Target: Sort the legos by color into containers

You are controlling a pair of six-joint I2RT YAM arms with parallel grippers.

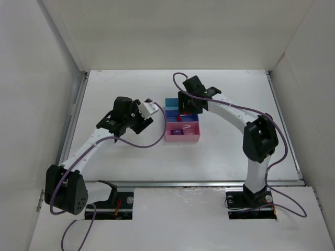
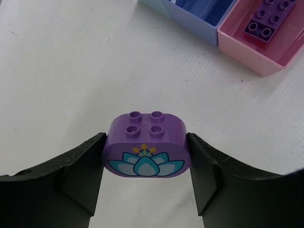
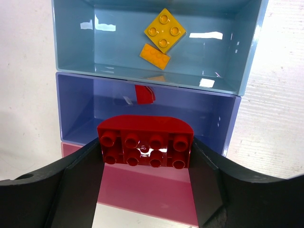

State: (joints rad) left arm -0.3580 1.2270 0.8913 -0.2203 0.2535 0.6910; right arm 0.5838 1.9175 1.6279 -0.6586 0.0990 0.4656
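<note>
My left gripper (image 2: 146, 153) is shut on a purple rounded lego with a lotus print (image 2: 146, 142), held over bare table to the left of the trays. My right gripper (image 3: 145, 148) is shut on a red lego with a curved back (image 3: 145, 137), held above the darker blue tray (image 3: 209, 111). The light blue tray (image 3: 76, 42) holds a yellow lego (image 3: 164, 29) and an orange one (image 3: 154, 56). The pink tray (image 2: 256, 61) holds a dark purple lego (image 2: 266, 19). In the top view the left (image 1: 144, 121) gripper is beside the row of trays (image 1: 191, 137) and the right one is over it.
A red shape (image 3: 144, 94) shows in the darker blue tray; I cannot tell whether it is a lego or a reflection. White walls enclose the table (image 1: 235, 151) on the left, back and right. Purple cables loop off both arms.
</note>
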